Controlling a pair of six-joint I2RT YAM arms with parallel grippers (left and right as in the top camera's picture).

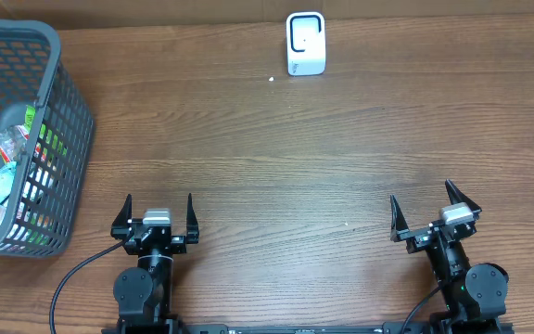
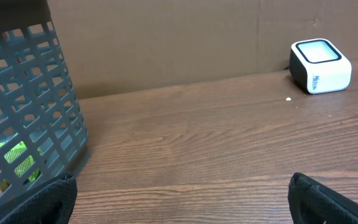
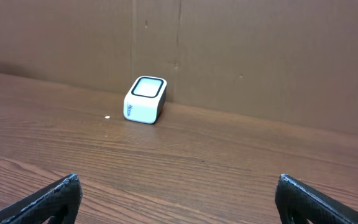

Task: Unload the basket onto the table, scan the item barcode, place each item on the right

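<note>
And we're right at the starting line here. The left end effector [image 1: 158, 199] sits by the near edge of the tabletop [image 1: 267, 158], left of centre, jaws spread wide and nothing between them. Over toward the near-right corner it's the same story: the right end effector [image 1: 421, 192] is wide open, empty and angled slightly. Neither one is touching anything.

So where's the merchandise? It's all in the grey plastic basket [image 1: 70, 139] at the far-left corner. Through the mesh you can see crinkly packets [image 1: 3, 148], green, white and a flash of red, piled together. Which one gets scanned I can't tell, and no barcode is readable from here.

The target is the white barcode scanner [image 1: 305, 43], standing at the far edge a little right of centre, just in front of the cardboard wall [image 2: 166, 37]. From the right wrist view its dark-rimmed window appears to face up and forward. A tiny white speck [image 1: 272, 79] lies just beside it, and the wood between the arms and the scanner is otherwise bare.

Progress, by my reckoning, is nil. No item is out of the basket, nothing is gripped and nothing is near the scanner. Everything is left to do: reach in, pick a packet, carry it across and show its code to that window. The left arm looks closer to the basket.
</note>
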